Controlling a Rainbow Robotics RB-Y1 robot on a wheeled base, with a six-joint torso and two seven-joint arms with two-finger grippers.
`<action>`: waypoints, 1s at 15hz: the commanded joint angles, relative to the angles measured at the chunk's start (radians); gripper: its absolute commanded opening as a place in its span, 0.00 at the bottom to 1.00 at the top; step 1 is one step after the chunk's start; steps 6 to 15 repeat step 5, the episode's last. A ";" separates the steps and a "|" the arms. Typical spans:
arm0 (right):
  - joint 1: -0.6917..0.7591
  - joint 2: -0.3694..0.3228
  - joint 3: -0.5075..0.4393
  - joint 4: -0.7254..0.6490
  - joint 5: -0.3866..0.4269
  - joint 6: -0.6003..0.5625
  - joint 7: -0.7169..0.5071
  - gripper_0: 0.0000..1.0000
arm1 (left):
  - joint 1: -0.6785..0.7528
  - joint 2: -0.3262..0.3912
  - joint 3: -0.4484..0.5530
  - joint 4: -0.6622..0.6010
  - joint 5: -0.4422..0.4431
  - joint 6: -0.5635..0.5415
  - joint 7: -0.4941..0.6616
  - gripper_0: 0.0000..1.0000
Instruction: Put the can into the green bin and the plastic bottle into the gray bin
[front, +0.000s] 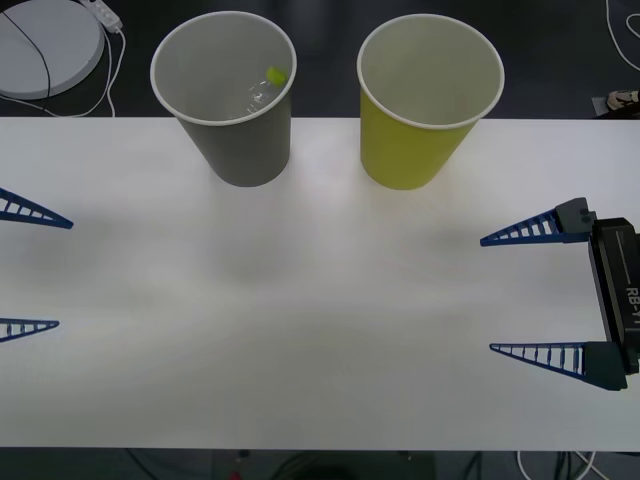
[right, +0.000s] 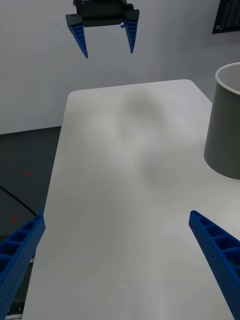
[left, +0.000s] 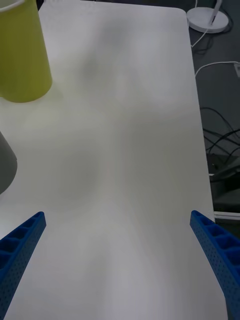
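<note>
The gray bin stands upright at the back left of the white table. Inside it lies the plastic bottle, its lime-green cap toward the rim. To its right stands the green bin, also upright; the part of its inside that shows is bare. The can is out of view. My left gripper hovers open at the table's left side, and my right gripper is open at the right side, both holding nothing. The right wrist view shows the gray bin and the left gripper across the table. The left wrist view shows the green bin.
A white round base with a cable sits off the table at the back left. More cables lie on the dark floor beyond the table's edge. Bare tabletop stretches between the two grippers.
</note>
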 joint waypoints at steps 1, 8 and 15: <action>0.000 0.000 0.000 0.000 0.000 0.000 0.000 1.00 | 0.001 0.000 -0.001 0.000 0.003 0.000 -0.004 1.00; 0.000 0.000 0.000 0.000 0.000 0.000 0.000 1.00 | 0.001 -0.005 -0.001 0.002 0.006 0.000 -0.008 1.00; 0.000 0.000 0.000 0.000 0.000 0.000 0.000 1.00 | 0.001 -0.005 -0.001 0.002 0.006 0.000 -0.008 1.00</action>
